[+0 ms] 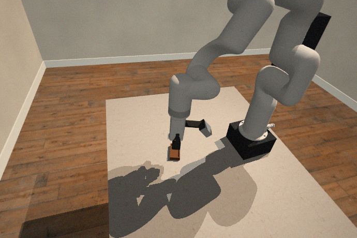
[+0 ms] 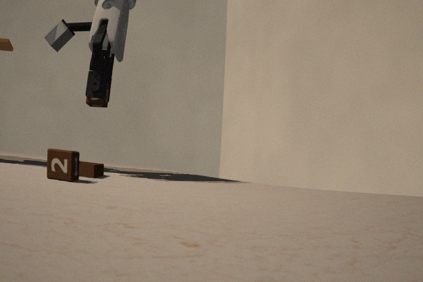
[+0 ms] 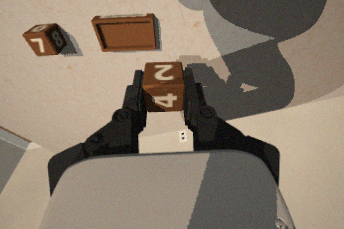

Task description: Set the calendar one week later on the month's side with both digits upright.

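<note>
My gripper is shut on a brown cube and holds it well above the table. In the wrist view the held cube shows a 2 on one face and a sideways 4 on another. The brown tray lies flat on the table with no cube in it. A pale strip runs along its far wall in the wrist view; its lettering is unreadable. The other cube stands beside the tray, with a sideways 2 facing the exterior camera. The top view does not show it.
The robot's black base stands right of the tray in the top view. The grey wrist camera sticks out beside the hand. Arm shadows fall over the pale table top.
</note>
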Robot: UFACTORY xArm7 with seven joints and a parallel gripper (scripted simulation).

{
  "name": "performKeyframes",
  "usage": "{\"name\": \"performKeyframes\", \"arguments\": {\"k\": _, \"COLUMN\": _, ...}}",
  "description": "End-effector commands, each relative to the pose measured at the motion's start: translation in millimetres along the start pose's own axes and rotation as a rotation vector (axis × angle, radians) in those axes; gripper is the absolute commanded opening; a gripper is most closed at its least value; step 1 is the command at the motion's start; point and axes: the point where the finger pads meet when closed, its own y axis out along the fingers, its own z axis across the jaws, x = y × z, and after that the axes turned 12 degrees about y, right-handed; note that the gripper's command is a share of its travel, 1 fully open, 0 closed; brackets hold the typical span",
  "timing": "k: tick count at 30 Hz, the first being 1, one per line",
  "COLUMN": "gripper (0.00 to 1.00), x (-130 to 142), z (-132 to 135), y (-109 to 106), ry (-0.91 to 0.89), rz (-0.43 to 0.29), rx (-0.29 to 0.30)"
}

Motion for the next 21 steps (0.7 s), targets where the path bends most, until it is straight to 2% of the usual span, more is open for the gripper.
{"name": "performKeyframes", "arguments": {"k": 1, "gripper": 0.29, "x": 6.7, "z": -33.0, "y": -7.1, "ry": -0.011, "rz": -0.002, "rx": 0.011}}
{"name": "performKeyframes", "arguments": {"k": 21, "gripper": 0.29, "x": 6.9, "z": -32.9, "y": -0.5, "ry": -0.011, "rz": -0.002, "rx": 0.012}}
